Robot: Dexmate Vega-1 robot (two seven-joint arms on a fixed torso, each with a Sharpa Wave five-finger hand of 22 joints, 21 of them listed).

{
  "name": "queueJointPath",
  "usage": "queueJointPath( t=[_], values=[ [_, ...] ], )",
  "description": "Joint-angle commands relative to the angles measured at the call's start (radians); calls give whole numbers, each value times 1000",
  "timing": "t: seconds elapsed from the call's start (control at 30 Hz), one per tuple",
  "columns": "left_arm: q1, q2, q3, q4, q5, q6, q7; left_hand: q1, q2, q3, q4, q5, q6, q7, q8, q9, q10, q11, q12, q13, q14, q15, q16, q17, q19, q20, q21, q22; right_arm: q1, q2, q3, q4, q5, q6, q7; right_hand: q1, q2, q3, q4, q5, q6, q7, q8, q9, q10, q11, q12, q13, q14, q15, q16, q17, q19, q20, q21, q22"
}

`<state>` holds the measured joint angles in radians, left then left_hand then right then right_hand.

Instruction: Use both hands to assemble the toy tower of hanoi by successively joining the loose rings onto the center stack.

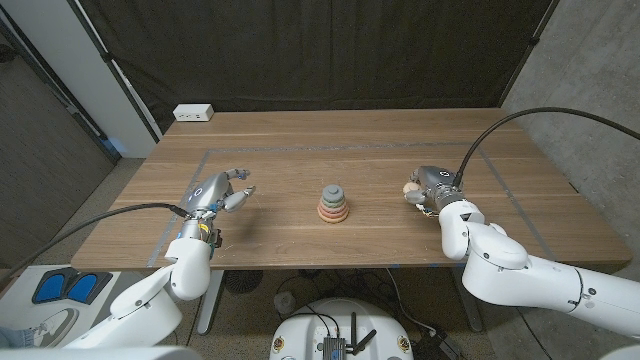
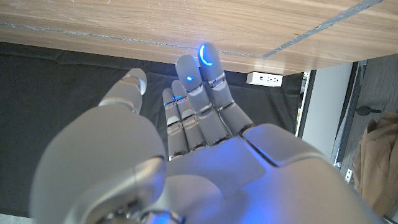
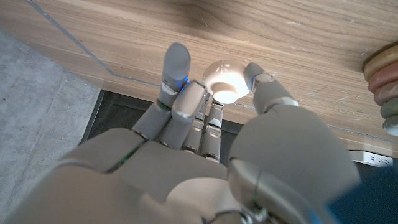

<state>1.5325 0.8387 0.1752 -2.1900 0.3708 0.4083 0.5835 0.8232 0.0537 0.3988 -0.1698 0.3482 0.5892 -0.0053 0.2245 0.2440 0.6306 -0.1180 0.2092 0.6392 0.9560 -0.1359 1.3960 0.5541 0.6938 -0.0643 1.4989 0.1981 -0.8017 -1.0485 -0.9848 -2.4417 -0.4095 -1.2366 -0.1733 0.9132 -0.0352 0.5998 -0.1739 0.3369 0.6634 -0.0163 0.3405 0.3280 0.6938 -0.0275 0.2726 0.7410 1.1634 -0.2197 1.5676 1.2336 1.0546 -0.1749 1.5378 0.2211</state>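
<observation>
The center stack [image 1: 333,204] stands mid-table, roughly level with both hands, its rings piled wide at the bottom and narrow at the top. The right hand [image 1: 425,188] sits to the stack's right and pinches a small pale ring [image 3: 224,81] between thumb and fingers (the right wrist view shows the thumb tip on one side and a fingertip on the other). From that hand the stack lies inward toward the table's [image 1: 300,135] middle, with bare wood between them. So the coming move, as I judge it, is a sideways carry to above the stack, then a lowering along its upright axis. The left hand [image 1: 222,191] waits to the stack's left, somewhat farther off than the right, fingers spread apart and holding nothing, pointing toward the stack.
</observation>
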Motion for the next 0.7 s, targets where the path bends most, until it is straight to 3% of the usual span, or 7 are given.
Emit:
queueJointPath(
  t=[0.03,0.57,0.7],
  values=[
    [4,1,-4,-6,4,4,3,5,-8,12,0,8,9,0,0,5,9,0,-3,2,8,-84,1,-1,9,-142,10,2,18,-13,-17,-39,-59,-9,43,58,53,0,6,7,41,-28,5,5,140,-126,-3,5,6,4,-4,4,2,-45,-4,5],
    [-4,-8,16,-9,25,10,14,5,-10,16,0,7,10,-2,-1,6,10,-2,-4,2,12,-84,3,-2,9,-142,12,0,8,-46,-8,-70,-149,63,125,58,55,-2,6,9,44,-28,1,5,148,-124,-14,7,1,4,-5,4,-3,-46,-6,5],
    [-15,-19,23,1,19,4,20,5,-11,17,0,7,11,-1,-1,6,10,-1,-4,2,13,-84,3,-3,8,-142,12,0,-22,-56,39,-74,-141,121,132,59,56,-3,6,10,45,-27,1,5,148,-124,-16,9,0,4,-5,4,-3,-46,-6,6]
  ],
)
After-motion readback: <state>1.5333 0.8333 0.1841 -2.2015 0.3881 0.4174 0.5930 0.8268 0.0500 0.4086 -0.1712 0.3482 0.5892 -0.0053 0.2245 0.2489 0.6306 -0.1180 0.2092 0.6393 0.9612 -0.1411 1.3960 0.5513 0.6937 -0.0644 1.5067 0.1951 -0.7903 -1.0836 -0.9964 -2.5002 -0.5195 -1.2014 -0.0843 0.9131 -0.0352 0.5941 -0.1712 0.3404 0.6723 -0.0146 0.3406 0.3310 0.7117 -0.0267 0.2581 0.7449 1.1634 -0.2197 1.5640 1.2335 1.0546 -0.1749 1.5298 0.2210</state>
